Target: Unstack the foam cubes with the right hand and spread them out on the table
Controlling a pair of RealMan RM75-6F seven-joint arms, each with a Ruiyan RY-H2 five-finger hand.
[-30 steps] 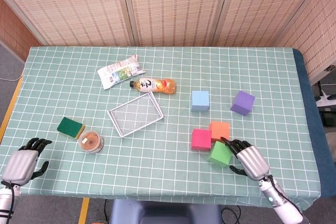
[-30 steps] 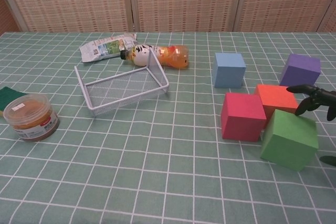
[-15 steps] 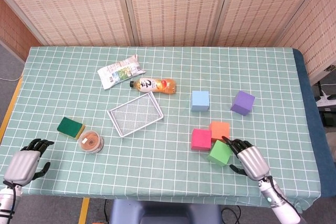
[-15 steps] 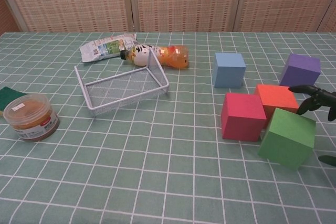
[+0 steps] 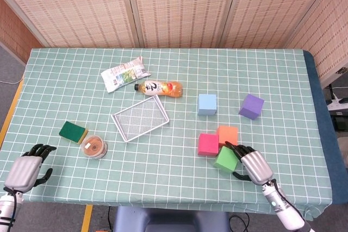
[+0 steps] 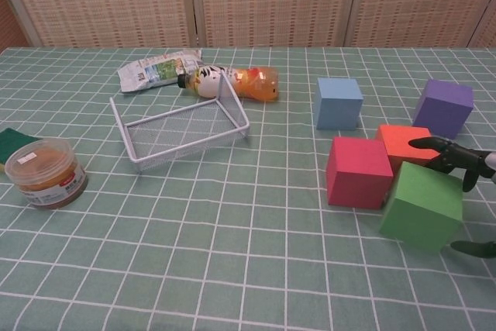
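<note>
The right hand (image 5: 252,162) is open around the green cube (image 5: 226,158) at the near right of the table, fingers over its top and thumb at its near side. Touching it on the far-left side sit the pink cube (image 5: 207,144) and orange cube (image 5: 228,133), so free space lies nearer and leftward. The left hand (image 5: 23,170) rests open, well apart at the near-left edge.

I see my right hand (image 5: 251,161) hemmed in: the green cube (image 5: 226,158) sits against its fingers, with the pink cube (image 5: 208,144) and orange cube (image 5: 228,133) packed just above. Open tabletop (image 5: 163,172) runs along the bottom edge toward lower centre. The blue cube (image 5: 207,104) and purple cube (image 5: 251,106) stand apart, leaving a lane between them.
</note>
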